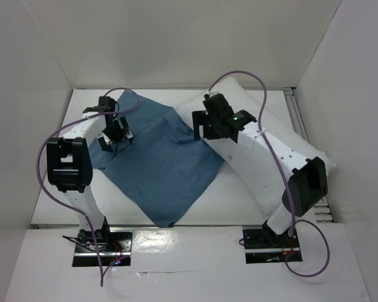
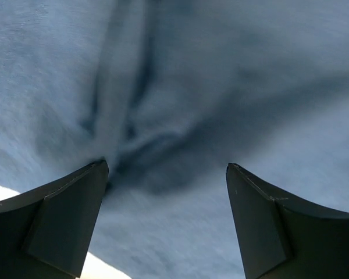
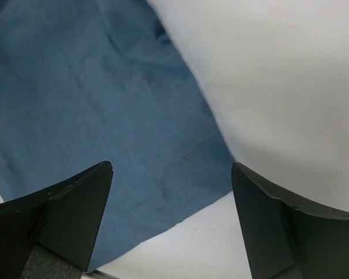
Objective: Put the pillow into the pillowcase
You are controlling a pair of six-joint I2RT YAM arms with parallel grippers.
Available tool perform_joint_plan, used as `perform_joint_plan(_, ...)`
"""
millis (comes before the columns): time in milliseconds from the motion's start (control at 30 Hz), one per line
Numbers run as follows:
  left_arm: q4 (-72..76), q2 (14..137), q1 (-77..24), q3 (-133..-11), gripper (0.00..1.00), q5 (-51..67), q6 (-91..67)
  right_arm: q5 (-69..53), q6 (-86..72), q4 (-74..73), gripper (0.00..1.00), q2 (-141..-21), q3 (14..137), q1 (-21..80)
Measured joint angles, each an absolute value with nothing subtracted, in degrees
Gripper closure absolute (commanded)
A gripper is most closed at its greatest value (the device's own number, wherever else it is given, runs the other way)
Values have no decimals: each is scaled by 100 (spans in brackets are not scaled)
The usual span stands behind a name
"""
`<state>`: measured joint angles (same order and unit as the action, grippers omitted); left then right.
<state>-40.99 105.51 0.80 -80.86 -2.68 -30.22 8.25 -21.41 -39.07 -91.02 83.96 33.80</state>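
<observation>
Tabletop (image 1: 126, 204): arms (image 1: 69, 167) (image 1: 264, 141) crook over pillowcase (image 1: 164, 170) (jaws wide).

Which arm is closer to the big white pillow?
Right. The right end effector hangs open at the edge of the pillow, beside the pillowcase. The left end effector hangs open over the pillowcase's left part, away from the pillow.

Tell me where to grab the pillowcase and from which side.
Pinch the raised crease in the pillowcase, coming straight down from above with the left gripper, whose open fingers hover over it. The cloth lies mostly flat, so that ridge is probably the easiest part to close on.
</observation>
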Motion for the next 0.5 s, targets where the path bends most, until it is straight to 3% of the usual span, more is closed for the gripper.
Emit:
perform_joint_plan(300, -4211, 11625, 624, -8519, 7, -576, -3367, 165, -2388, -3621, 11, -9985, 7540, 3811)
perform_joint_plan(433, -4386, 11854, 773, -8790, 12, -685, -3522, 178, -2475, -3415, 19, -10501, 7395, 3850)
perform_joint_plan(500, -4438, 11915, 969, -8879, 12, -707, -3632, 185, -2484, -3286, 32, -10639, 7297, 3879)
